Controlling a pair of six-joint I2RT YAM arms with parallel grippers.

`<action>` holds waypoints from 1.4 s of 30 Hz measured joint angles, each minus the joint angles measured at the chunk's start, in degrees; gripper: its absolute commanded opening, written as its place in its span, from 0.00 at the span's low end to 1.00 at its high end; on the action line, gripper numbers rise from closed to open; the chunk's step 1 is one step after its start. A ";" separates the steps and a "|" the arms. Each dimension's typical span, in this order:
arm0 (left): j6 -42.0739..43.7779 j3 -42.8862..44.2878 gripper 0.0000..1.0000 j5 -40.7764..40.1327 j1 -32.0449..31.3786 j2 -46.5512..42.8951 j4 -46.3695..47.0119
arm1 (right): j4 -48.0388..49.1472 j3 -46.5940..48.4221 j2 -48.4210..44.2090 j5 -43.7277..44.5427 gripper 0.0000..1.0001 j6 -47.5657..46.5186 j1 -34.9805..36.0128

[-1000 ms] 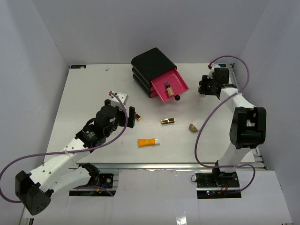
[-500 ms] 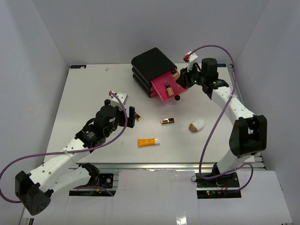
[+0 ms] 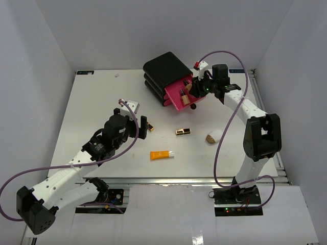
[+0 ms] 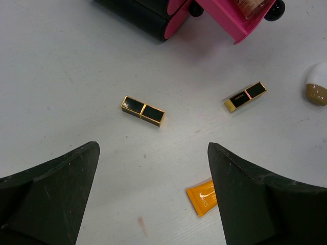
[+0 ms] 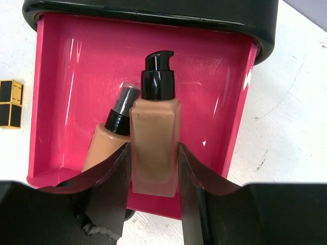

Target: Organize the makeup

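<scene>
My right gripper (image 5: 153,153) is shut on a tan bottle (image 5: 156,138) with a black pump cap, held over the open pink drawer (image 5: 204,76); the top view shows this gripper (image 3: 191,87) at the drawer (image 3: 196,94). A second tan bottle (image 5: 104,143) lies in the drawer. My left gripper (image 4: 153,153) hangs open above the table, near one black-and-gold lipstick (image 4: 143,111). The other lipstick (image 4: 246,96), the orange tube (image 4: 203,196) and the white-and-brown egg piece (image 4: 317,84) lie on the table. From above: lipstick (image 3: 183,131), orange tube (image 3: 161,154), egg piece (image 3: 210,138).
The black drawer box (image 3: 163,69) stands at the back centre, its pink drawer pulled out toward the front right. The right arm's purple cable (image 3: 225,127) loops down over the table near the egg piece. White walls close the table on three sides.
The right arm swung left from the table's back right corner to the pink drawer, carrying the tan bottle. The left arm stayed still.
</scene>
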 measured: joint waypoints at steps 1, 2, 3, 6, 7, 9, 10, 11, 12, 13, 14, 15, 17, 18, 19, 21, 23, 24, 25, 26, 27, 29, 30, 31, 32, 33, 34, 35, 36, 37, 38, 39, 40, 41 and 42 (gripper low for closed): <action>-0.01 0.00 0.98 0.01 0.04 0.00 0.00 | 0.00 0.00 0.01 0.14 0.40 -0.02 0.00; 0.00 0.00 0.98 0.04 0.08 0.00 0.00 | -0.01 0.00 0.05 0.29 0.44 -0.04 0.00; 0.00 0.00 0.98 0.09 0.10 0.00 0.00 | -0.03 0.00 0.11 0.42 0.47 -0.05 0.00; -0.01 0.00 0.98 0.23 0.14 0.00 0.00 | -0.31 0.15 0.45 0.63 0.51 -0.06 0.00; -0.01 0.00 0.98 0.27 0.14 0.00 0.00 | -0.52 0.33 0.66 0.67 0.53 -0.09 0.00; -0.01 -0.01 0.98 0.41 0.14 0.00 0.00 | -0.85 0.89 0.96 0.77 0.56 -0.10 0.00; -0.01 -0.02 0.98 0.48 0.14 0.00 0.01 | -0.89 1.11 1.01 0.79 0.58 -0.11 0.00; -0.01 -0.02 0.98 0.59 0.14 0.00 0.02 | -0.92 1.31 1.04 0.79 0.59 -0.11 0.00; -0.01 -0.02 0.98 0.72 0.14 0.00 0.02 | -0.95 1.54 1.04 0.77 0.60 -0.16 0.00; -0.01 -0.02 0.98 0.84 0.14 0.01 0.02 | -1.03 1.78 1.04 0.77 0.60 -0.17 0.00; -0.01 -0.02 0.98 0.95 0.14 0.02 0.02 | -1.16 2.00 1.04 0.78 0.60 -0.15 0.00; -0.01 -0.02 0.98 1.07 0.14 0.00 0.02 | -1.30 2.17 1.04 0.76 0.60 -0.14 0.00; -0.01 -0.02 0.98 1.22 0.14 0.01 0.07 | -1.61 2.27 0.88 0.58 0.60 -0.29 0.00; -0.01 -0.03 0.98 1.31 0.14 0.00 0.13 | -1.96 2.23 0.66 0.14 0.60 -0.60 -0.05; -0.01 -0.06 0.98 1.39 0.14 0.00 0.26 | -2.57 2.12 0.17 -0.91 0.60 -1.34 -0.21; -0.01 -0.19 0.98 1.67 0.14 0.02 0.49 | -3.54 0.74 -2.15 -4.31 0.59 -3.84 -0.65; -0.03 -0.39 0.98 2.05 0.14 0.00 0.68 | -5.47 -1.62 -6.36 -9.14 0.56 -8.04 -1.23; -0.05 -0.47 0.98 2.23 0.14 0.01 0.76 | -7.14 -3.16 -9.17 -11.89 0.55 -11.04 -1.52; -0.09 -0.55 0.98 2.39 0.14 0.02 0.81 | -9.14 -4.75 -12.06 -14.71 0.54 -14.06 -1.83; -0.17 -0.60 0.98 2.54 0.14 0.02 0.81 | -10.91 -6.34 -14.75 -17.33 0.54 -19.35 -2.01; -0.19 -0.61 0.98 2.67 0.14 0.02 0.83 | -12.51 -8.59 -17.61 -19.67 0.52 -25.53 -2.12; -0.21 -0.63 0.98 2.83 0.14 0.02 0.85 | -16.04 -13.14 -21.89 -22.81 0.42 -34.45 -2.10; -0.21 -0.63 0.98 2.87 0.14 0.02 0.85 | -16.69 -15.58 -23.33 -23.76 0.34 -37.78 -1.98; -0.22 -0.63 0.98 2.94 0.16 0.02 0.84 | -17.89 -17.68 -23.86 -24.23 0.28 -39.76 -1.86; -0.23 -0.63 0.98 3.00 0.20 0.02 0.83 | -19.06 -19.46 -23.91 -24.51 0.25 -41.18 -1.78; -0.24 -0.63 0.98 3.04 0.25 0.02 0.84 | -20.01 -20.51 -23.03 -24.46 0.23 -41.57 -1.81; -0.26 -0.63 0.98 3.08 0.30 0.02 0.86 | -20.76 -21.50 -22.09 -24.31 0.23 -41.86 -1.84; -0.28 -0.63 0.98 3.14 0.38 0.02 0.87 | -20.76 -22.25 -20.93 -23.77 0.25 -41.73 -1.88; -0.35 -0.63 0.98 3.18 0.46 0.02 0.87 | -20.39 -23.15 -20.20 -23.11 0.27 -41.82 -1.88; -0.41 -0.63 0.98 3.23 0.51 0.03 0.87 | -19.73 -24.32 -19.84 -22.27 0.29 -42.25 -1.88; -0.45 -0.63 0.98 3.27 0.55 0.04 0.87 | -18.86 -25.69 -19.73 -21.29 0.31 -42.93 -1.88; -0.49 -0.63 0.98 3.33 0.57 0.08 0.87 | -17.92 -27.25 -19.94 -20.39 0.33 -44.55 -1.88; -0.57 -0.65 0.98 3.41 0.57 0.19 0.91 | -16.60 -28.55 -20.22 -19.15 0.35 -46.94 -1.88; -0.60 -0.66 0.98 3.49 0.59 0.32 0.92 | -15.89 -29.98 -20.51 -18.36 0.37 -49.19 -1.88; -0.63 -0.66 0.98 3.57 0.62 0.46 0.92 | -15.25 -31.33 -20.75 -17.60 0.37 -51.59 -1.88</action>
